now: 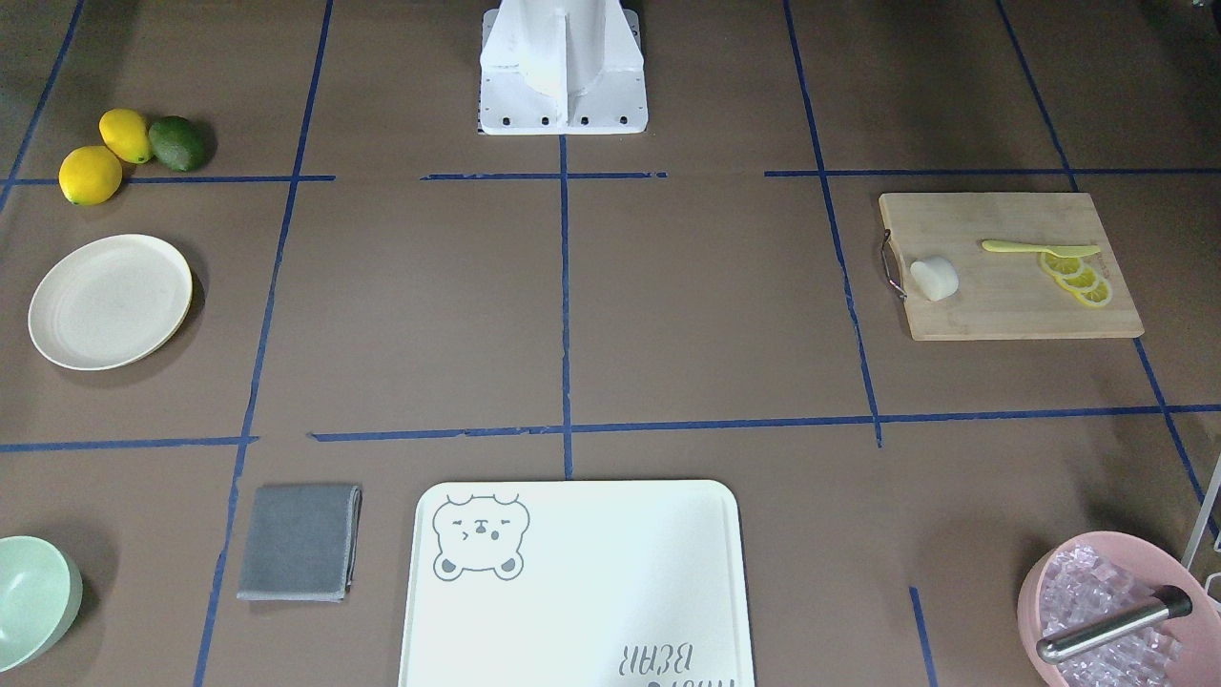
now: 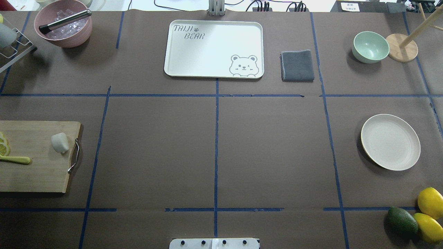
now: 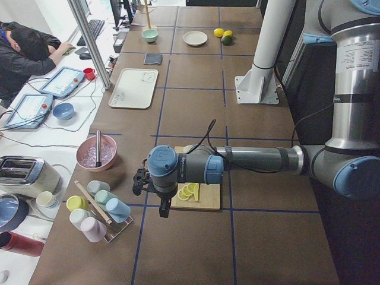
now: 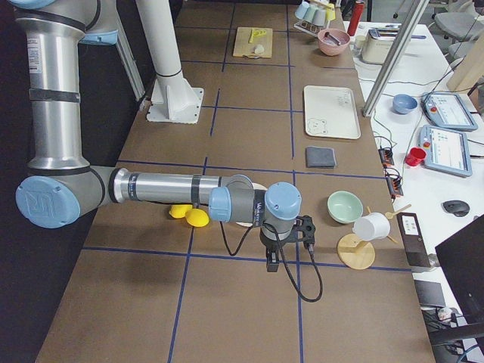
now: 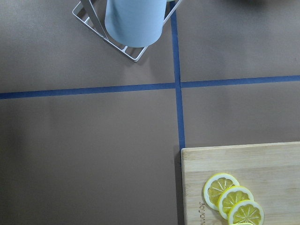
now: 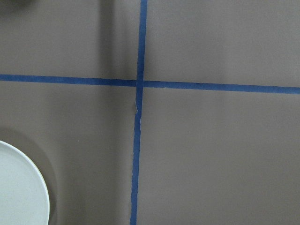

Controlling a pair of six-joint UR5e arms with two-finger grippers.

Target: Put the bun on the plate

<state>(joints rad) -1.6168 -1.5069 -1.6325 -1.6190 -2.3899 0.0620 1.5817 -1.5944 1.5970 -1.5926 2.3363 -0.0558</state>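
We cannot tell if the left gripper [image 3: 141, 182] or the right gripper [image 4: 305, 230] is spread wide or pinched together. Each shows only from the side, small and dark. Seen from the left end, the left arm [image 3: 255, 159] hides the bun [image 2: 60, 142] and part of the cutting board [image 3: 209, 199]. The right wrist camera catches just 1 curved piece of the plate [image 6: 18, 187]. From the right end, the right arm [image 4: 159, 187] covers most of it. Overhead, the lemon slices [image 2: 3, 148] run off the edge.
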